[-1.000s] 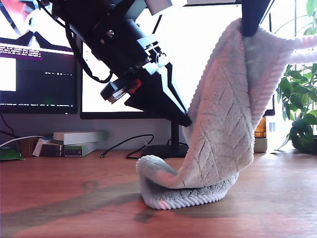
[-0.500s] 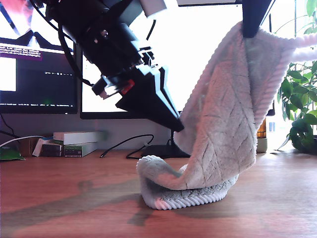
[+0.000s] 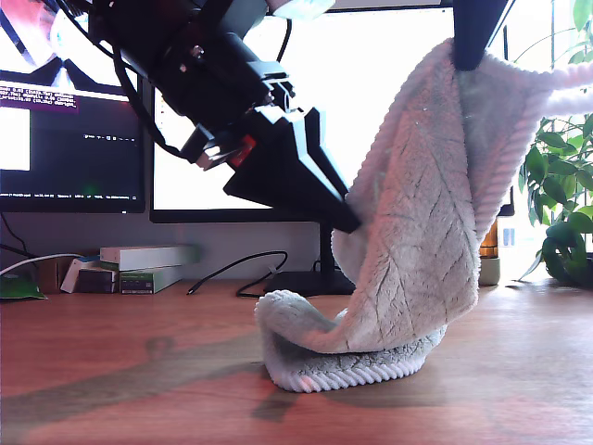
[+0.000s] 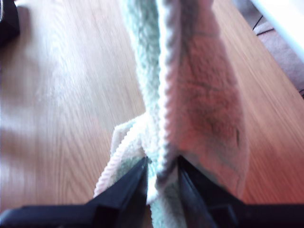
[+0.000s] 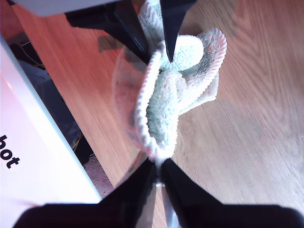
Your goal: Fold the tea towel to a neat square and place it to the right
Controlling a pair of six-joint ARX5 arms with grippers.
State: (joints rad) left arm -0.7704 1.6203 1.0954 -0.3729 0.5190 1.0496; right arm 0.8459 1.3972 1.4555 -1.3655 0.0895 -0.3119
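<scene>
The tea towel (image 3: 417,250) is pale and fluffy. It hangs from the top of the exterior view, on its right, down to a curled heap on the wooden table (image 3: 111,371). My second gripper (image 3: 468,57) is shut on the towel's top edge, and its wrist view shows its jaws pinched on the hem (image 5: 158,164). My first gripper (image 3: 350,221) comes in lower from the exterior view's left and is shut on the towel's side edge. In its own wrist view (image 4: 161,173) the towel (image 4: 204,95) drapes away below. The first gripper's fingers (image 5: 170,28) also show in the second wrist view.
Two lit monitors (image 3: 74,120) stand at the back, one on a stand (image 3: 310,278) behind the towel. Small boxes (image 3: 139,264) and a black cable (image 3: 232,269) lie at the exterior view's back left. A potted plant (image 3: 561,204) stands at its right edge.
My first gripper swung slightly toward the exterior view's left, then back right and a little higher, still holding the towel's edge. The second gripper and the heap on the table stayed put.
</scene>
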